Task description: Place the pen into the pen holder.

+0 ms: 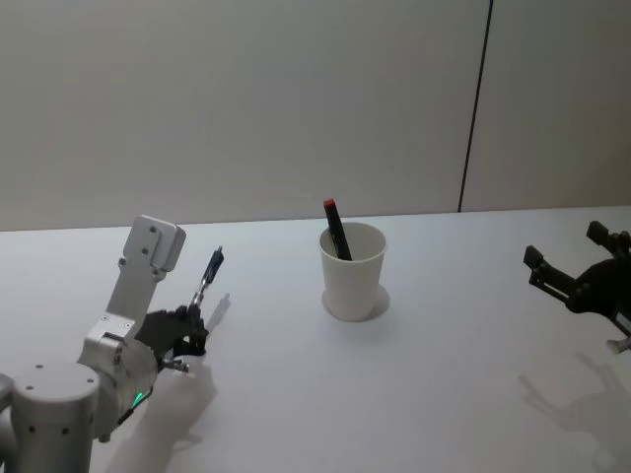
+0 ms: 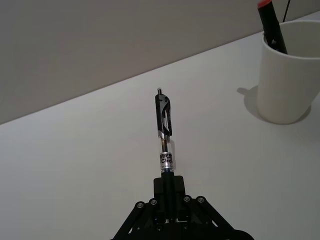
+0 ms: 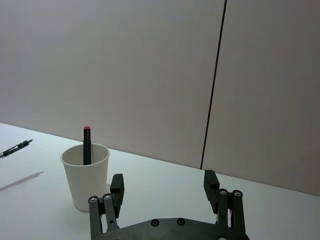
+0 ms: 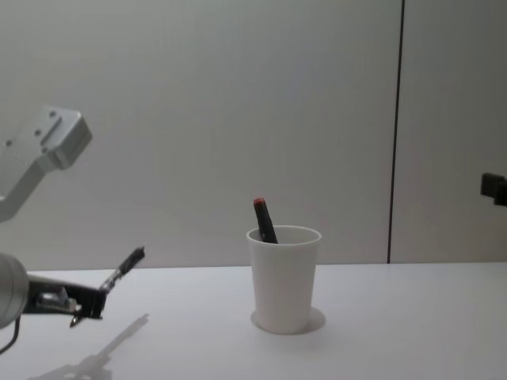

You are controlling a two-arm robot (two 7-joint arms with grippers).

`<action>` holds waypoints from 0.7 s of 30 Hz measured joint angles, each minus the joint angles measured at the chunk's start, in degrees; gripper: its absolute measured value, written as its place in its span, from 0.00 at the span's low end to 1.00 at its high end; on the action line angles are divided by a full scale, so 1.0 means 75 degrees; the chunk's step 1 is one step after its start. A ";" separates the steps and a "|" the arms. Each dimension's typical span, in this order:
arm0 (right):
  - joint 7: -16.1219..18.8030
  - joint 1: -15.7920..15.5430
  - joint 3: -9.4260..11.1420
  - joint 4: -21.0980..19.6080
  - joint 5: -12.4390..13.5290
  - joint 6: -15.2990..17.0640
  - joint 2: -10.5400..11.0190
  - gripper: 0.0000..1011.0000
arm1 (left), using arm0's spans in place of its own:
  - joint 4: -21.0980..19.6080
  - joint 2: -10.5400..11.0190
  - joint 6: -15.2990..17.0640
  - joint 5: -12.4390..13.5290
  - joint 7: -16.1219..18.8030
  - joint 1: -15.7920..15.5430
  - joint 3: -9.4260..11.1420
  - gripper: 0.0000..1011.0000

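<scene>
Holding a slim click pen (image 2: 164,131) by its lower barrel, the left gripper (image 2: 169,186) has its fingers clamped together on it, above the table (image 1: 444,384) on the robot's left and well apart from the pen holder (image 1: 352,284). The pen's upper half is black, with a clip and a push button at the end. Below that come a clear section and a silver band with small dark print that is too fine to read. Its writing tip is hidden between the fingers. It tilts up and away from the gripper, button end uppermost. The pen holder is a plain white tapered paper cup with a rolled rim, standing upright near the middle of the table. A black marker (image 1: 336,232) with a red end leans inside it, its lower part hidden by the cup wall. The right gripper (image 3: 164,182) hovers over the table's right side with fingers spread apart, partly cut off at the head view's edge
</scene>
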 joint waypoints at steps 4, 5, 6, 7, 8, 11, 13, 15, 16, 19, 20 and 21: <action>0.0000 0.0000 0.0000 0.0000 0.0000 0.0000 0.0000 0.99 | -0.0053 0.0066 -0.0392 0.0132 -0.0172 0.0020 -0.0024 0.12; 0.0000 0.0000 0.0000 0.0000 0.0000 0.0000 0.0000 0.99 | -0.0069 0.0088 -0.0550 0.0177 -0.0239 0.0027 -0.0033 0.12; 0.0000 0.0000 0.0000 0.0000 0.0000 0.0000 0.0000 0.99 | -0.0077 0.0096 -0.0621 0.0195 -0.0270 0.0029 -0.0036 0.12; 0.0000 0.0000 0.0000 0.0000 0.0000 0.0000 0.0000 0.99 | -0.0094 0.0121 -0.0803 0.0238 -0.0342 0.0035 -0.0044 0.12; 0.0000 0.0000 0.0000 0.0000 0.0000 0.0000 0.0000 0.99 | -0.0105 0.0131 -0.0893 0.0257 -0.0381 0.0037 -0.0049 0.12; 0.0000 0.0000 0.0000 0.0000 0.0000 0.0000 0.0000 0.99 | -0.0139 0.0175 -0.1238 0.0321 -0.0535 0.0046 -0.0067 0.12; 0.0000 0.0000 0.0000 0.0000 0.0000 0.0000 0.0000 0.99 | -0.0151 0.0191 -0.1452 0.0345 -0.0622 0.0048 -0.0074 0.12; 0.0000 0.0000 0.0000 0.0000 0.0000 0.0000 0.0000 0.99 | -0.0169 0.0222 -0.1727 0.0367 -0.0759 0.0049 -0.0088 0.12; 0.0000 0.0000 -0.0001 0.0000 0.0000 0.0000 0.0000 0.99 | -0.0172 0.0229 -0.1849 0.0373 -0.0817 0.0048 -0.0093 0.12; 0.0000 0.0000 -0.0001 0.0000 0.0000 0.0000 0.0000 0.99 | -0.0175 0.0259 -0.2226 0.0376 -0.1010 0.0033 -0.0110 0.12; 0.0000 0.0000 -0.0001 0.0000 0.0000 0.0000 0.0000 0.99 | -0.0175 0.0265 -0.2349 0.0376 -0.1082 0.0028 -0.0114 0.12; 0.0000 0.0000 0.0000 0.0000 0.0000 0.0000 0.0000 0.99 | -0.0175 0.0270 -0.2438 0.0376 -0.1139 0.0020 -0.0118 0.12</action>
